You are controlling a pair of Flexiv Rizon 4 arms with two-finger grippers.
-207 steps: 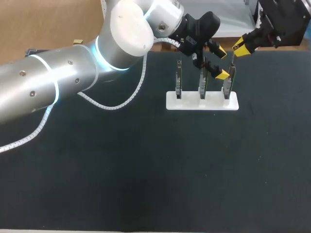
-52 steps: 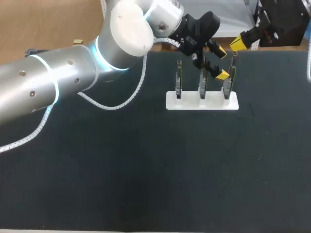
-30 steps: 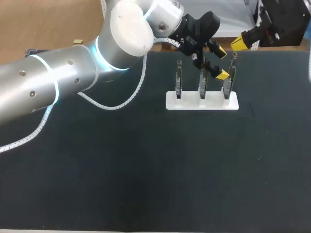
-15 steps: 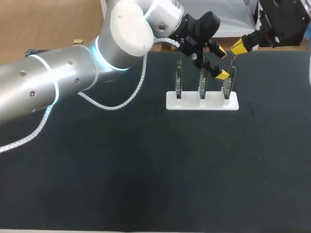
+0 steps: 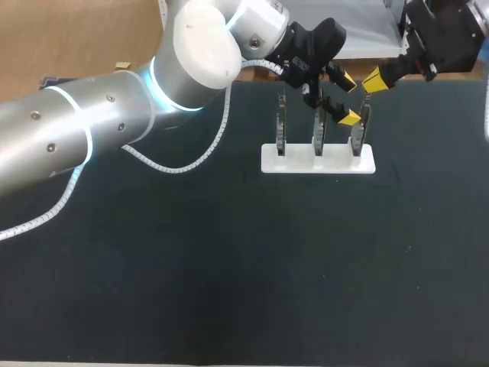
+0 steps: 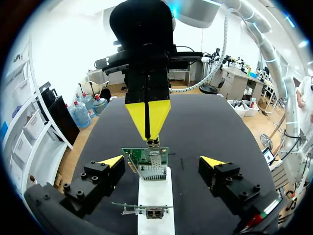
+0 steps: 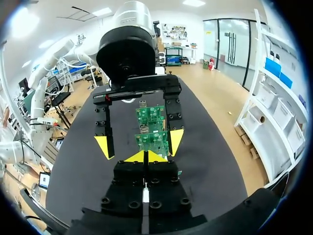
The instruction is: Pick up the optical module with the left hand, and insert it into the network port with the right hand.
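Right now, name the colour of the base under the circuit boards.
White. The base shows best in the head view.

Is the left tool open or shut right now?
Open. In the left wrist view the left tool has its yellow tips spread wide either side of the green board, touching neither face.
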